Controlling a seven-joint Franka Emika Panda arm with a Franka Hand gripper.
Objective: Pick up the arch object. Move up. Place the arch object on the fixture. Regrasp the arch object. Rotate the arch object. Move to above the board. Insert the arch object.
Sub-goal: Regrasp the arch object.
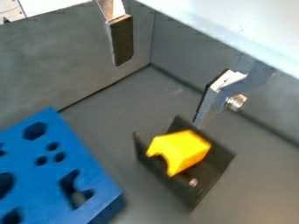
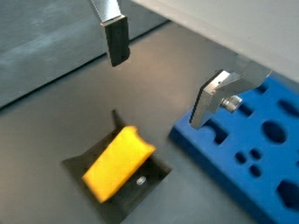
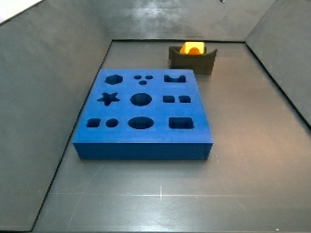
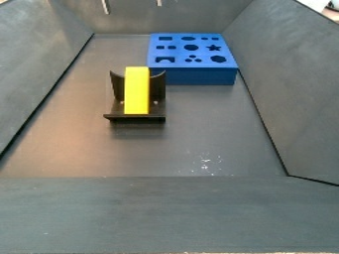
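Yellow arch object (image 4: 137,89) half-hidden in the fixture (image 4: 134,117); gripper (image 1: 173,72) jaws released, empty, above.

Both wrist views look steeply down from close above the floor, past the gripper (image 1: 170,72) (image 2: 162,79), whose fingers (image 1: 121,39) (image 2: 115,39) stand wide apart and frame the scene. Each takes in the fixture (image 1: 205,171) (image 2: 145,181) with the arch object (image 1: 179,148) (image 2: 118,162) resting in it, and one end of the board (image 1: 52,171) (image 2: 246,149), seen from opposite sides.

A side view looks from higher and farther back along the bin's length, with the board (image 3: 144,111) near and the fixture (image 3: 194,60) far. Another side view faces the opposite way, with the fixture (image 4: 135,109) nearer and the board (image 4: 192,58) beyond. Both side views share the whole floor (image 3: 249,136) (image 4: 199,139); in the latter, only the finger tips (image 4: 105,7) show at the upper edge.
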